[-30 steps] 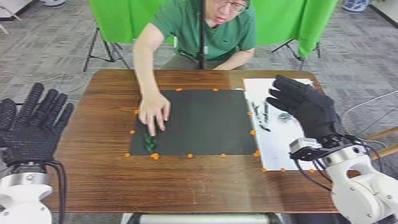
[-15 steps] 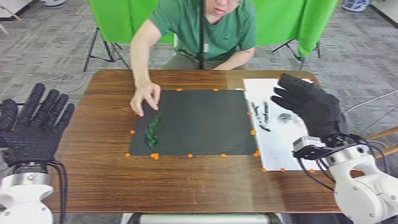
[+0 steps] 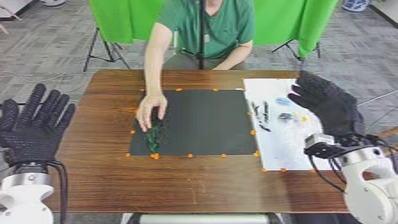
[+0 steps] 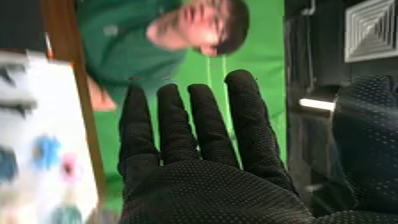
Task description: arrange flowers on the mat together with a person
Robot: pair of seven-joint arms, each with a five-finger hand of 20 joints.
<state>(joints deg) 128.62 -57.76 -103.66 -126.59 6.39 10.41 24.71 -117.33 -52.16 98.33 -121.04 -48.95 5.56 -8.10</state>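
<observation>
Person's hand [image 3: 152, 110] at green sprig [image 3: 154, 141], L side of black mat [image 3: 209, 122]: placement step, prob. R robot hand [image 3: 330, 106] wide, nr white sheet [image 3: 286, 142]; L robot hand [image 3: 34, 129] half open. Next: pinch blue flower [image 4: 46, 150], carry matward.

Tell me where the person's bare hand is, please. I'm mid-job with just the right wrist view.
Observer: The person's hand is over the left part of the black rectangular mat.

Operator: Is anything lying by it, on the robot's side?

Observer: Yes, a dark green leafy stem lies on the mat there, running from that hand towards the mat's near edge. Whether the hand touches it I can't tell.

Operator: Then I'd probably hold the right hand in its black fabric glove, fingers straight as they are, away from that part of the mat until the person is clear.
</observation>
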